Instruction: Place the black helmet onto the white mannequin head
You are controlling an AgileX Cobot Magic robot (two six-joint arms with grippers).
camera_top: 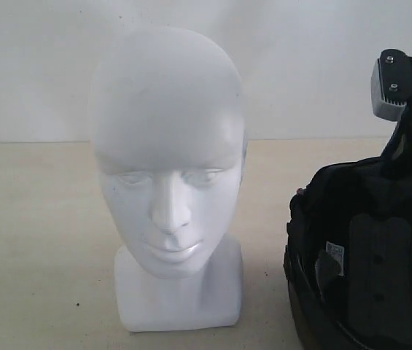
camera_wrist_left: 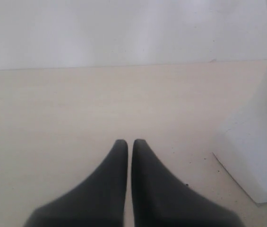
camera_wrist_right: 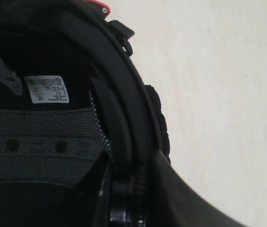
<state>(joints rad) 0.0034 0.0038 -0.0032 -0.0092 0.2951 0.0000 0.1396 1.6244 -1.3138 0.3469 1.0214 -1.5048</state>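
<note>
Pale tabletop (camera_top: pixel 38 240). White mannequin head (camera_top: pixel 168 175) stands upright mid-scene, face to the exterior camera, crown bare. Black helmet (camera_top: pixel 366 255) sits low at the right, apart from the head and below its crown, opening turned toward the camera with the padding showing. Right pincer (camera_wrist_right: pixel 147 198) appears clamped on the helmet rim; from it the head lies leftward and higher. Left pincer (camera_wrist_left: pixel 129 146) has its tips together, low beside the head.

Small white printed label (camera_wrist_right: pixel 47 89) inside the black helmet (camera_wrist_right: pixel 128 109), print too blurred for reading.
</note>
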